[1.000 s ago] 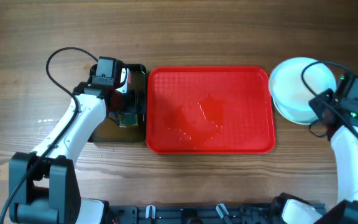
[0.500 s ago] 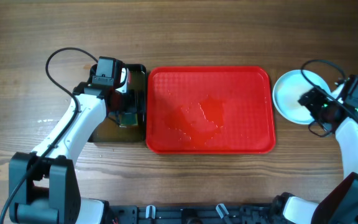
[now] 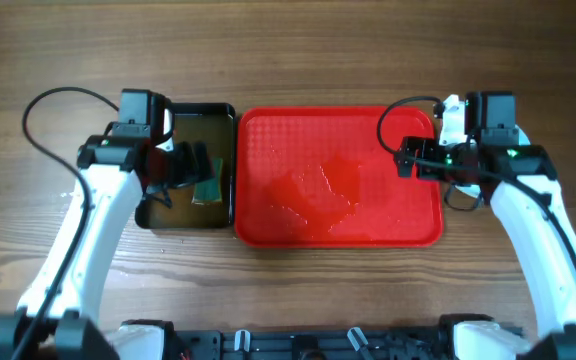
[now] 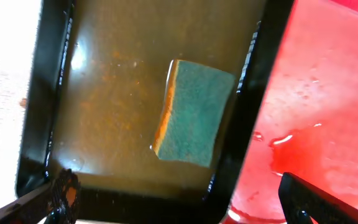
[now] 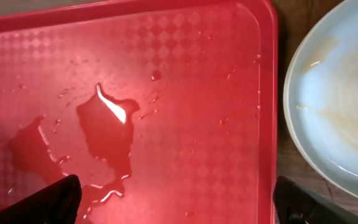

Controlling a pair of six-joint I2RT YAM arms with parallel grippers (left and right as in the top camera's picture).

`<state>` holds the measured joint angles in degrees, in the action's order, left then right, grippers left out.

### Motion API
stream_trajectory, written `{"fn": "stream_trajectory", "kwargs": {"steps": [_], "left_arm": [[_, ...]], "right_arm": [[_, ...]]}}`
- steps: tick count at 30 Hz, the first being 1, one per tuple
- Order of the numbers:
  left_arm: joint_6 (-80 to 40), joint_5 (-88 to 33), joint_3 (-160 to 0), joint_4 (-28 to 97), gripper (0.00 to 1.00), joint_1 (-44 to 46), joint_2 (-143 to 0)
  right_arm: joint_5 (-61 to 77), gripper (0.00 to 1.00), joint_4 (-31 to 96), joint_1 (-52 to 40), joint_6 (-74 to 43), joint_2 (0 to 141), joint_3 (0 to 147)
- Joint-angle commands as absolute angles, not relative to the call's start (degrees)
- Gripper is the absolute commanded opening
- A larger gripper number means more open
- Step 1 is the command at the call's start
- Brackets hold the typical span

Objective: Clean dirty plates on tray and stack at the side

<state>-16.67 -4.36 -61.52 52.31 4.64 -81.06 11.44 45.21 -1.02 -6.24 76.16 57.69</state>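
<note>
The red tray [image 3: 338, 125] lies mid-table with no plates on it, only puddles of water [image 5: 107, 130]. A pale plate [image 5: 347, 106] rests on the wood just past the tray's right rim [image 5: 267, 93], with faint brownish streaks on it. In the overhead view my right arm hides it. My right gripper [image 5: 179, 205] hangs open and empty above the tray's right end [image 3: 418, 160]. My left gripper [image 4: 182, 208] is open and empty over the black basin [image 4: 55, 93], near its front wall.
A green and orange sponge [image 4: 194, 112] lies in brownish water in the basin [image 3: 188, 112], which butts against the tray's left edge. Cables loop behind both arms. Bare wooden table surrounds everything.
My right gripper opened and let go of the plate at the right side. It then swung left over the tray's right end. The left arm shifted slightly left over the basin.
</note>
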Motion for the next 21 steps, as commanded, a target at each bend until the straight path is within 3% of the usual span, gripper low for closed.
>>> {"fn": "stream_trajectory", "kwargs": {"steps": [1,10,21], "left_arm": [[-17.2,-4.0,-59.6,51.1,1.0,4.8,-73.5],[-17.0,-3.8,-46.0,47.0,1.0,9.5,-41.1],[-17.0,-3.8,-46.0,47.5,1.0,9.5,-37.0]], "right_arm": [[9.0,1.0,45.7,-2.3,-6.5,68.1,57.7],[4.1,1.0,46.0,-6.0,-7.6,42.9,52.1],[4.1,0.99,47.3,-6.0,-7.6,46.4,52.1]]}}
